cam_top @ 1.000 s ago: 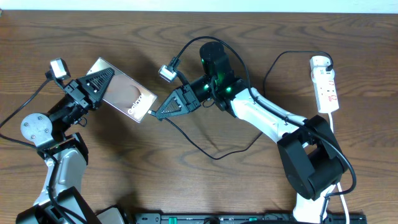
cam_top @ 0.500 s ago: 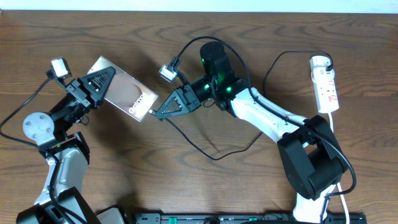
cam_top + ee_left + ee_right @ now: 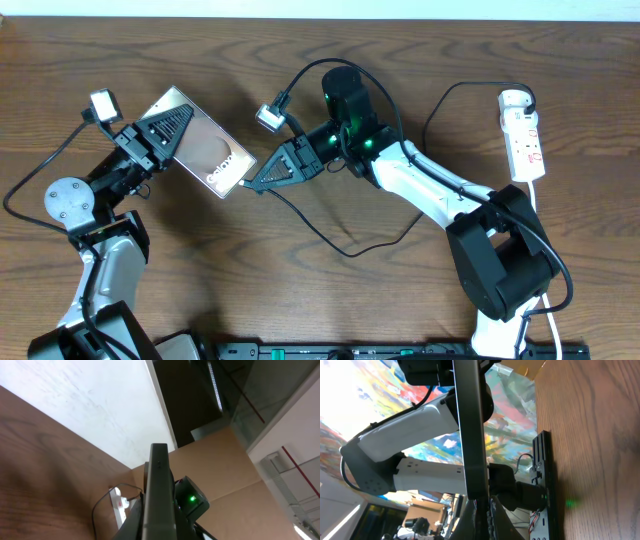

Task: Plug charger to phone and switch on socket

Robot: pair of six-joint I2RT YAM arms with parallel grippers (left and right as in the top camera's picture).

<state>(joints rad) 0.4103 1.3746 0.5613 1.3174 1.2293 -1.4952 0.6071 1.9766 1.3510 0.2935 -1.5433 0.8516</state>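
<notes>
The phone (image 3: 205,158) is seen clamped at one end by the left gripper (image 3: 163,128). Its screen is turned up to the overhead camera, and its body is slanted away from that gripper toward the right gripper (image 3: 252,184). The white lettering is carried at the end farthest from the left gripper. From the left wrist, the phone is viewed edge-on, pinched between the jaws and running straight out ahead.

The right gripper is clenched on the plug end of the charger (image 3: 345,252), and it is held right at the phone's free end. The tip itself is seen sticking out of the jaws toward the phone, but whether it is touching the phone's port cannot be told. From the right wrist, the phone's thin edge is seen directly ahead of the jaws, in line with them.

The black cable is trailed from under the right gripper and looped across the counter (image 3: 300,300) behind it. It is then brought round to the round white end of the socket (image 3: 526,140). The socket is laid flat on the counter, well apart from both grippers, beyond the right arm's elbow.
</notes>
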